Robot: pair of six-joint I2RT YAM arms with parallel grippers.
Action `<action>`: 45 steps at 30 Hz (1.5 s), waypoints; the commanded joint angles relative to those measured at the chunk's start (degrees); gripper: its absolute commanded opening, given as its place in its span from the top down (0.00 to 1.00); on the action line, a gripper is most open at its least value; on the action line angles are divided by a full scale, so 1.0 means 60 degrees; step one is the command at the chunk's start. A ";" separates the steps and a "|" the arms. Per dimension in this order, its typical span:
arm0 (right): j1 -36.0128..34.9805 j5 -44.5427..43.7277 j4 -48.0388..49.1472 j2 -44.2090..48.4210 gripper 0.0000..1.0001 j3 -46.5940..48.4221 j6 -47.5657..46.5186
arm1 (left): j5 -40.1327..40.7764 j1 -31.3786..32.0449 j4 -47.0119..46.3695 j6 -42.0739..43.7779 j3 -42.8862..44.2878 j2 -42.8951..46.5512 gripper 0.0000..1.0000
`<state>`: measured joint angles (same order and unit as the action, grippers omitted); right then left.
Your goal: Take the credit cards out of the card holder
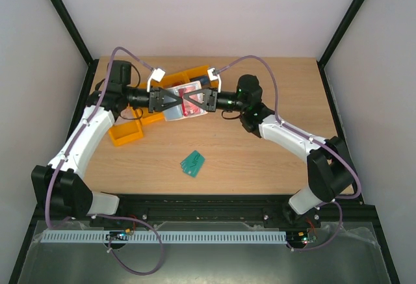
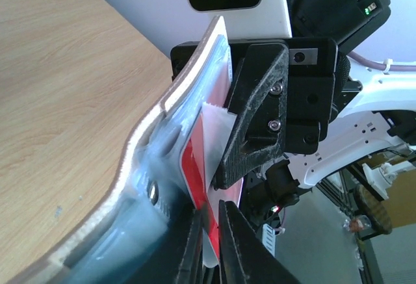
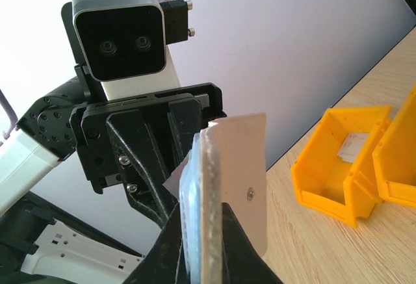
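Note:
The card holder (image 1: 174, 112) hangs above the table's far middle, held between both grippers. My right gripper (image 3: 205, 209) is shut on its beige edge (image 3: 240, 160), just below the snap. In the left wrist view its pale blue inner face (image 2: 146, 167) bulges to the left. My left gripper (image 2: 211, 209) is shut on a dark red credit card (image 2: 194, 167) with a whitish card (image 2: 214, 118) next to it, both sticking out of the holder. In the top view the left gripper (image 1: 168, 101) and right gripper (image 1: 198, 101) face each other, with the red card (image 1: 190, 106) between them.
Two green cards (image 1: 192, 162) lie flat on the table in front of the grippers. Yellow bins (image 1: 188, 76) stand at the back left (image 1: 127, 133) and behind the grippers; they also show in the right wrist view (image 3: 338, 160). The right gripper's black finger (image 2: 257, 115) sits close to the cards.

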<state>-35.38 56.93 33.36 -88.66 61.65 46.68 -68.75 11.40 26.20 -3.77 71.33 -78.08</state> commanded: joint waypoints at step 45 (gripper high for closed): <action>0.0300 0.0836 0.2098 0.0250 0.98 -0.0456 0.1361 | -0.0145 0.0124 -0.0428 0.0093 -0.0361 0.0224 0.75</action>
<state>-33.34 60.25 40.18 -88.20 58.61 54.24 -68.34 10.52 26.46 -1.02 70.89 -76.73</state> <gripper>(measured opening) 0.048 0.119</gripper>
